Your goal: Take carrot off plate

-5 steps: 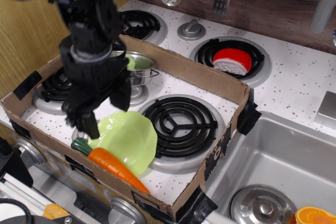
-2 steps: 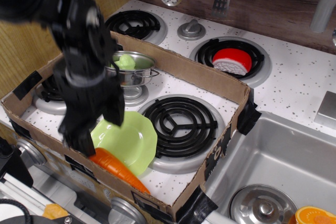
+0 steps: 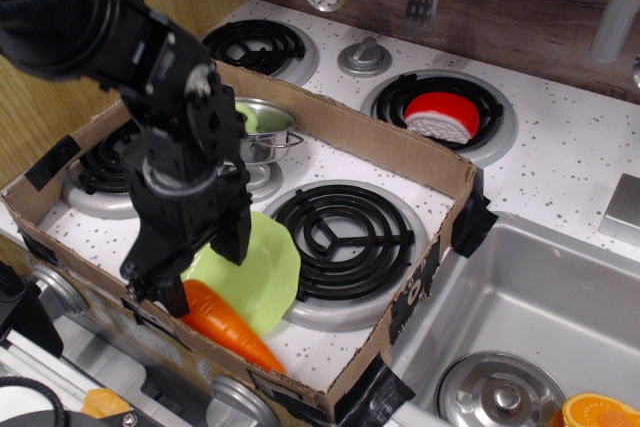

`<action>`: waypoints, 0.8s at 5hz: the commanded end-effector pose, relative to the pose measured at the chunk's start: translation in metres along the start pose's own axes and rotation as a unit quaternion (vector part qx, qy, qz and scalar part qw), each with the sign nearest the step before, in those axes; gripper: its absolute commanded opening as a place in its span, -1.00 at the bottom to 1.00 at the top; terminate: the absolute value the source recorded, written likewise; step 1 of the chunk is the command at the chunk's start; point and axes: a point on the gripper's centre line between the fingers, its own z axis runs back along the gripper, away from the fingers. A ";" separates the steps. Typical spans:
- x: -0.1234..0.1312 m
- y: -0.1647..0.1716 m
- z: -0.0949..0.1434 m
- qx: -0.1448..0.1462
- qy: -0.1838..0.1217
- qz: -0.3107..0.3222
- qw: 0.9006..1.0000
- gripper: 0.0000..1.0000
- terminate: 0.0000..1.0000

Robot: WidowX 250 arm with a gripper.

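The orange carrot (image 3: 228, 328) lies across the front-left rim of the lime-green plate (image 3: 268, 265), with its tip pointing front-right onto the white stove top. Its green stem end is hidden behind my gripper. My black gripper (image 3: 203, 267) is low over the plate's left side with its fingers apart. One finger (image 3: 170, 292) is at the carrot's thick end and the other (image 3: 235, 235) is over the plate. I cannot tell whether a finger touches the carrot.
A cardboard box wall (image 3: 372, 137) rings the front two burners. A steel pot (image 3: 265, 135) holding a green piece (image 3: 246, 115) stands behind the plate. A black burner (image 3: 342, 232) is to the right. A red-and-white item (image 3: 441, 117) sits on the back burner. The sink (image 3: 540, 287) holds an orange slice (image 3: 598, 413).
My gripper has come down and shifted slightly right, from above the plate to the carrot's stem end, now covering the stem. The carrot and plate have hardly moved.
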 end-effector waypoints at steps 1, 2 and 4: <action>-0.007 -0.012 -0.006 -0.039 -0.003 0.016 0.999 1.00 -1.00; -0.003 -0.013 -0.002 -0.058 -0.013 0.023 0.998 1.00 -1.00; 0.010 -0.022 0.015 -0.023 0.012 -0.030 0.999 -1.00 -1.00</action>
